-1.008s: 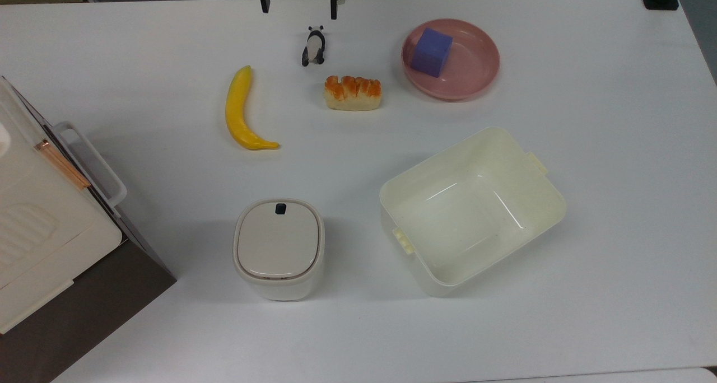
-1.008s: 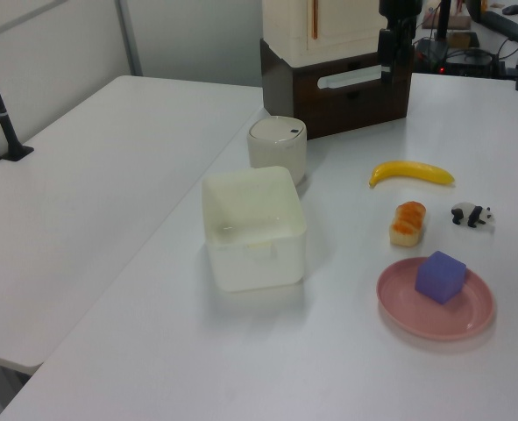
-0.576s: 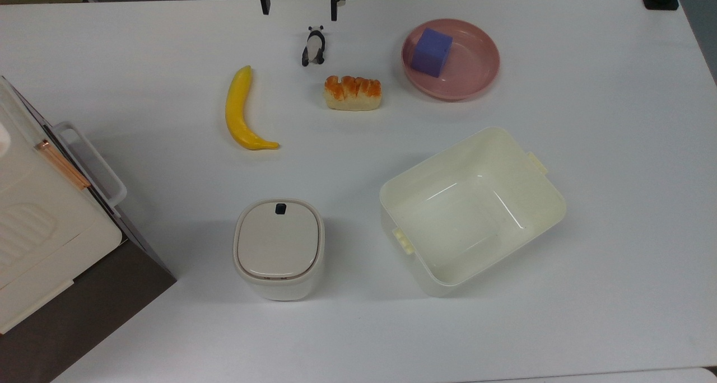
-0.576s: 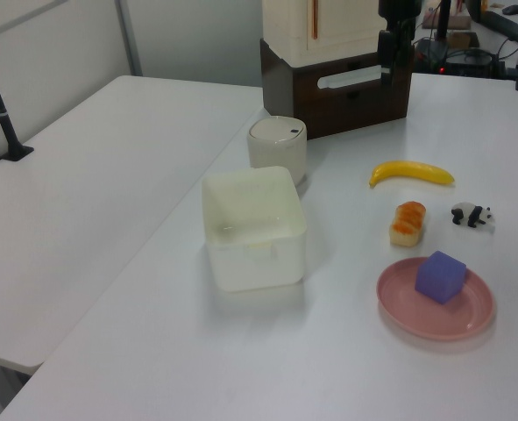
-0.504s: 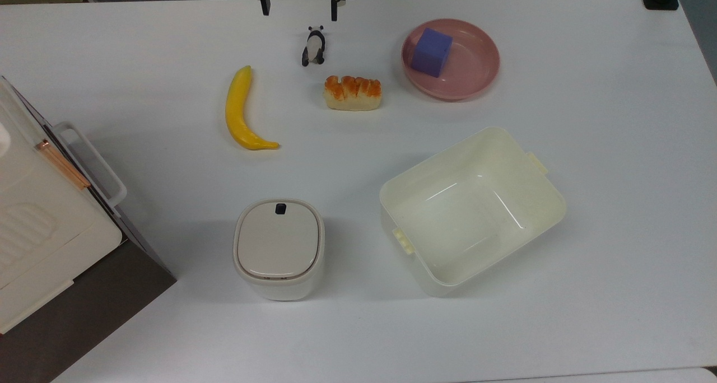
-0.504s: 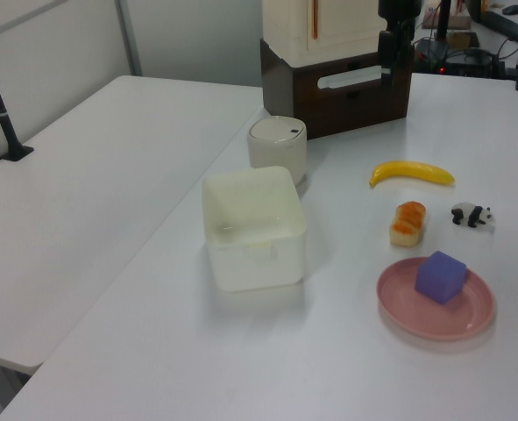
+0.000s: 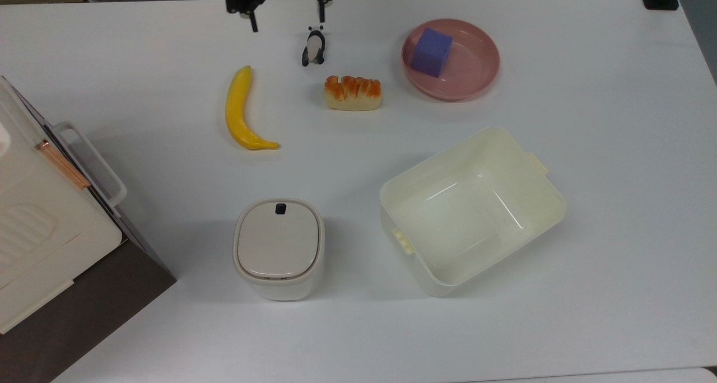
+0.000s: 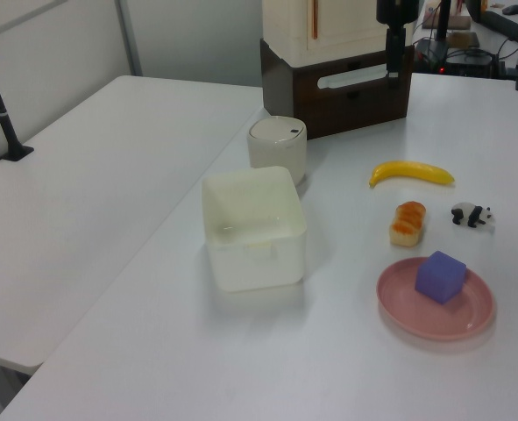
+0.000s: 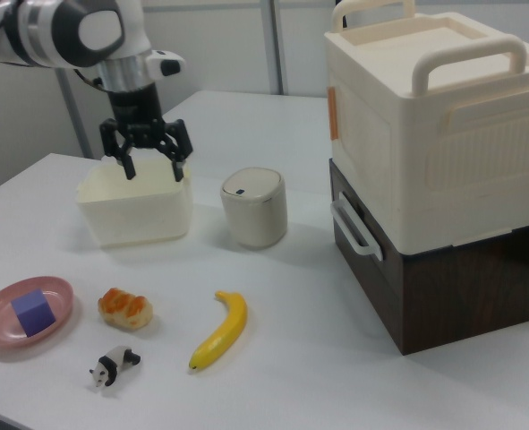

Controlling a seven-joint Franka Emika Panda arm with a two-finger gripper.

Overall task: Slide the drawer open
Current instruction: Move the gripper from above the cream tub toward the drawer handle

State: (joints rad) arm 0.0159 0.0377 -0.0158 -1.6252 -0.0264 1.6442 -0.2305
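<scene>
Pincer (image 9: 147,159) spread, holding nothing, hanging above the bench (image 7: 616,148) — in the top view it sits at the upper edge, just beside the toy panda (image 7: 314,46) and above the banana (image 7: 241,111). The drawer (image 9: 371,235) is shut, its dark front flush in the brown cabinet (image 9: 479,287) under the cream box (image 9: 434,125); white loop handle (image 7: 92,162) juts toward the bench. From the pincer it lies well apart, toward the top view's lower left. Handle's long axis runs horizontal along the front — judged: approach first, then pull outward.
</scene>
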